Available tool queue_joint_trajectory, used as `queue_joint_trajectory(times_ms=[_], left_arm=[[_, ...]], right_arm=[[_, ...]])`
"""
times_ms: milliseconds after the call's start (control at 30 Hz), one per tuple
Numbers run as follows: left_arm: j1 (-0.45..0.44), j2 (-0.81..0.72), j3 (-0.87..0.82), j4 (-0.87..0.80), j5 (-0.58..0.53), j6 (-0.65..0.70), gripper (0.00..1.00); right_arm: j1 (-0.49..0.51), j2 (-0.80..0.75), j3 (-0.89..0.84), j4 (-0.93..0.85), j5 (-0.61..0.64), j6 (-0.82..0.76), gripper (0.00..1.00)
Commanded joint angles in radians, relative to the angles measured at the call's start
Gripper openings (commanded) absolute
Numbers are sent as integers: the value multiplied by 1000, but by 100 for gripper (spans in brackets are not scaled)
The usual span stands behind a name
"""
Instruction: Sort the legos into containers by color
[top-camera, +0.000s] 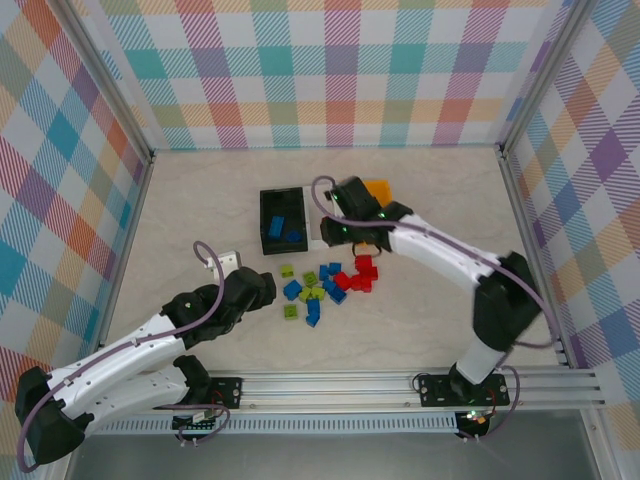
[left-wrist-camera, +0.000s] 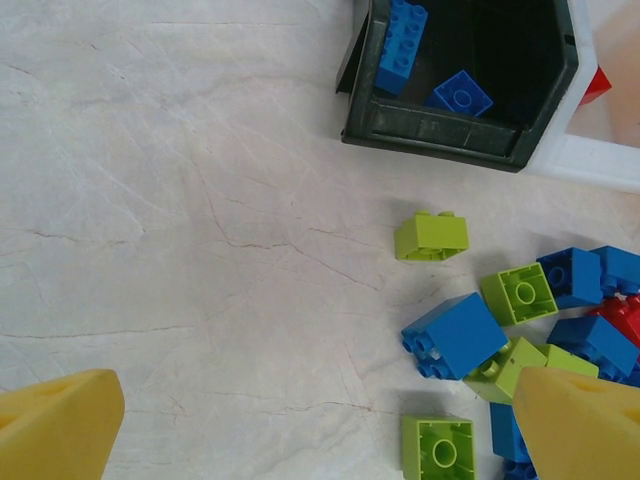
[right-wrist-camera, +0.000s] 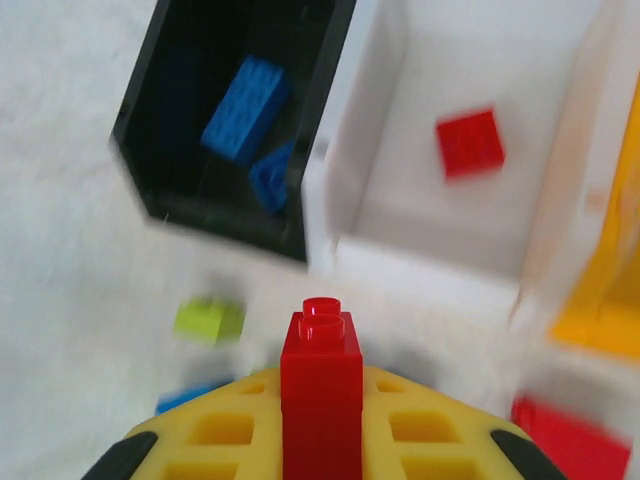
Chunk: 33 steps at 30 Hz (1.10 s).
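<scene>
My right gripper (right-wrist-camera: 320, 425) is clenched on a red lego (right-wrist-camera: 320, 365). The brick stands upright between the yellow fingers (right-wrist-camera: 220, 430) with its stud on top. Seen from above, this gripper hangs just to the right of the black bin (left-wrist-camera: 430, 145), over the white bin (right-wrist-camera: 400, 240) next to it.

The white bin sits against the black bin's right side, and their walls look to be touching. One red brick (right-wrist-camera: 470, 142) lies flat on the white bin's floor. The orange bin (right-wrist-camera: 600, 300) comes next, on the far side of the white bin from the black one. The right wrist picture is blurred there, so I cannot tell what it holds.

Two blue bricks lie inside the black bin: a longer one (left-wrist-camera: 402, 45) leaning at its left wall and a square one (left-wrist-camera: 460, 95) beside it.

My left gripper (left-wrist-camera: 315, 395) is released, jaws spread wide and holding nothing. It hovers over the bare bench (left-wrist-camera: 180, 200) on the near side of the black bin and to its left.

The loose legos (top-camera: 322, 283) lie on the bench just in front of the black bin, towards my bases, in a mix of blue, lime and red. Nearest the bin is a lime brick (left-wrist-camera: 431, 237) on its own. Behind it a blue brick (left-wrist-camera: 455, 333) and another lime one (left-wrist-camera: 518, 292) sit close together. A third lime brick (left-wrist-camera: 438, 448) lies studs down, a little apart from that cluster and farther from the bin. The red ones (top-camera: 360, 272) gather at the heap's right, out mostly in front of the orange bin.
</scene>
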Motion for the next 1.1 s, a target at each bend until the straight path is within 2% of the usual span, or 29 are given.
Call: queue_joint_trajectory(times_ms=[0,133,200,333,467,567,667,867,967,1067], left_arm=[[12,-4,27,-42,3,-5,100],[14,1,27,-41,28,-5,100],[14,6,28,-40,36,-3,100],[14,26,29,-29,62,19,100],[14,50,38,-26,73,30,100],[14,54,45,-24,74,34,100],[13,48,46,-18,76,32,100],[15,46,40,-11,66,32,100],[16,51,38,-2,63,33,100],[19,58,35,6,68,29,100]], right_arm=[[-36,163,145,-23,66,-55,18],[-64,337,310,-58,68,-44,19],[-71,390,365,-79,72,-38,23],[-73,401,408,-81,67,-46,41],[-71,308,376,-67,44,-43,58],[-66,177,245,-29,22,-25,67],[-60,26,66,1,-1,0,68],[-47,-260,-324,19,-32,52,61],[-39,-345,-459,-5,-27,66,52],[-39,-383,-556,-1,-8,90,53]])
